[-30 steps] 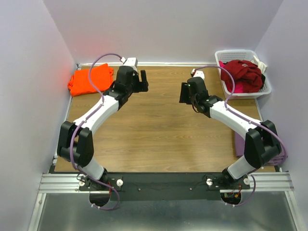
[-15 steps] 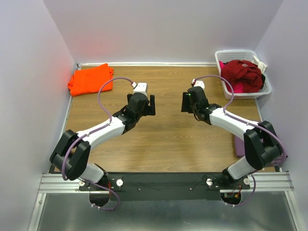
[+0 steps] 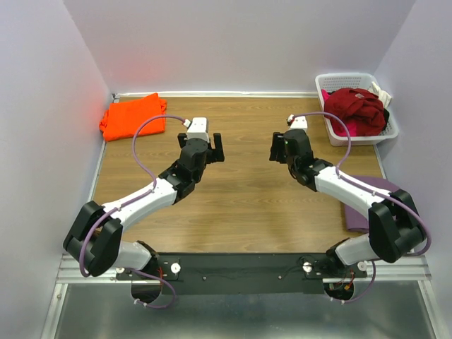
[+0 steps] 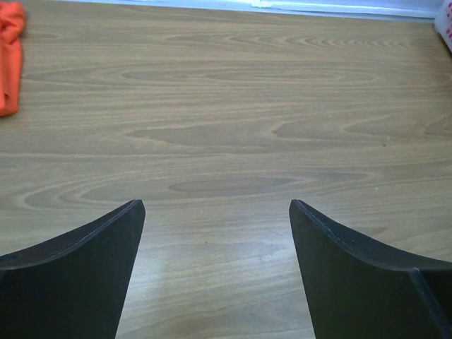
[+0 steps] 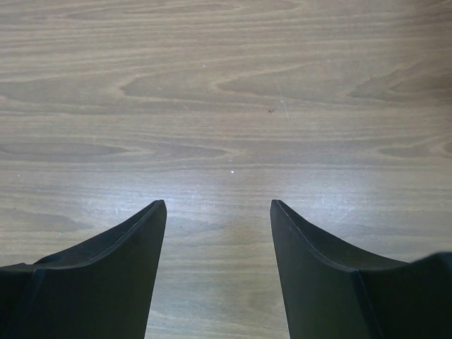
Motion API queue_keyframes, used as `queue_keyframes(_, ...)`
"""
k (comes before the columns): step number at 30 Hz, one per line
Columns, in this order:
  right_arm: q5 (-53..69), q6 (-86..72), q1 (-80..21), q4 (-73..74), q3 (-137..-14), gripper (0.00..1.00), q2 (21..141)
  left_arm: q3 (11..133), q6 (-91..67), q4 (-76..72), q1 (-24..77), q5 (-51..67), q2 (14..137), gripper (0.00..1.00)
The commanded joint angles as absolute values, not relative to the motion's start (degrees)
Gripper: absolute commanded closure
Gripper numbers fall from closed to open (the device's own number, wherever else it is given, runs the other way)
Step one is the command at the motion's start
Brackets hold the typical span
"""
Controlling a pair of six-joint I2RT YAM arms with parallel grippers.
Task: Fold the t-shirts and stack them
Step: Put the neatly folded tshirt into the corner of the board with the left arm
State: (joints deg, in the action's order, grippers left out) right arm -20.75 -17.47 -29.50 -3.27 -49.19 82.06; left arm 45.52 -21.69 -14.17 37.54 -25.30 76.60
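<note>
A folded orange t-shirt [image 3: 132,116] lies at the table's back left corner; its edge shows in the left wrist view [image 4: 8,56]. A dark red t-shirt [image 3: 359,107] is heaped with a pink one [image 3: 346,128] in the white basket [image 3: 387,131] at the back right. A mauve-purple t-shirt [image 3: 373,200] lies flat at the right edge. My left gripper [image 3: 214,147] is open and empty over bare wood [image 4: 215,205]. My right gripper [image 3: 277,147] is open and empty over bare wood [image 5: 217,205].
White walls close in the table on the left, back and right. The wooden tabletop [image 3: 240,191] spreads between the two arms. A black and aluminium rail [image 3: 240,270] runs along the near edge.
The left arm has drawn back from the far side towards the table's middle. The left gripper moved towards the near edge. The mauve-purple t-shirt shows more at the right edge.
</note>
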Motion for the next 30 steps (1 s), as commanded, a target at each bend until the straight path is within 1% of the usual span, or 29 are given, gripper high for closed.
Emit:
queue_keyframes(1,-23.03,-16.52,-29.09,-6.06,-47.99,0.3,81.39,44.56,-17.67,-18.19,38.06,-29.71,74.71,0.07)
queue_keyframes(12,-24.96,-16.0,-29.09,-7.56,-47.29,0.3,80.51,44.38,-12.84,-20.12,38.06,-36.47,73.21,0.05)
queue_keyframes(18,-24.78,-15.91,-29.09,-7.65,-47.29,0.3,80.77,44.21,-12.48,-20.92,38.06,-34.37,73.3,0.05)
queue_keyframes(30,-25.05,-15.82,-29.09,-7.73,-47.2,0.3,81.21,44.3,-12.31,-20.92,38.06,-34.8,74.27,0.05)
